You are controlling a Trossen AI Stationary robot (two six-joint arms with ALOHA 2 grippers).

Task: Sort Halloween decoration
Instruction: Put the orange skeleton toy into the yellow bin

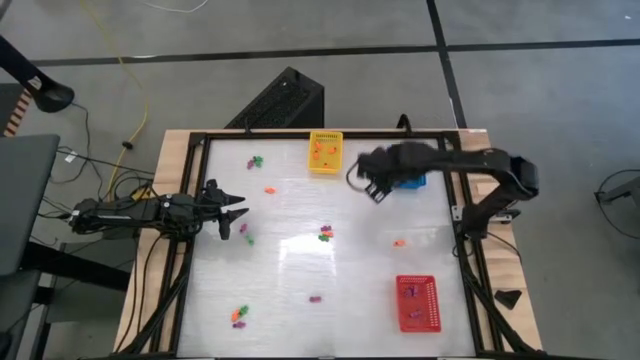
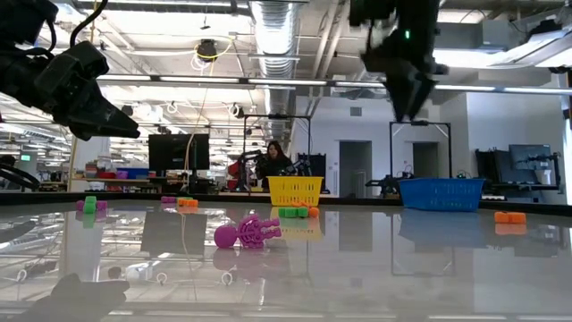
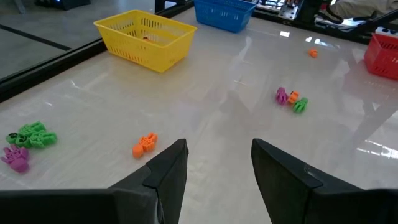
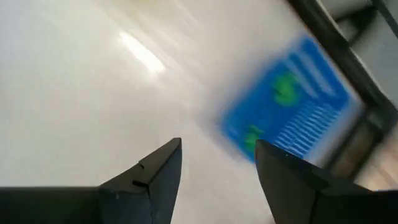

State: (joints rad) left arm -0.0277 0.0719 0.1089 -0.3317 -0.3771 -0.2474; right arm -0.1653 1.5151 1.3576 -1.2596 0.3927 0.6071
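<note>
While both arms hang over the white bench (image 1: 330, 290), small trinkets lie scattered across it.
Three baskets sit on it: yellow basket (image 1: 325, 152) at the far edge, blue basket (image 1: 410, 182) beside it with green pieces (image 4: 285, 87) inside, red basket (image 1: 417, 302) near the right front. Right gripper (image 1: 377, 189) hovers just beside the blue basket, fingers spread, empty. Left gripper (image 1: 232, 213), fingers spread, waits at the left edge. A purple, orange and green cluster (image 1: 325, 234) lies mid-bench.
</note>
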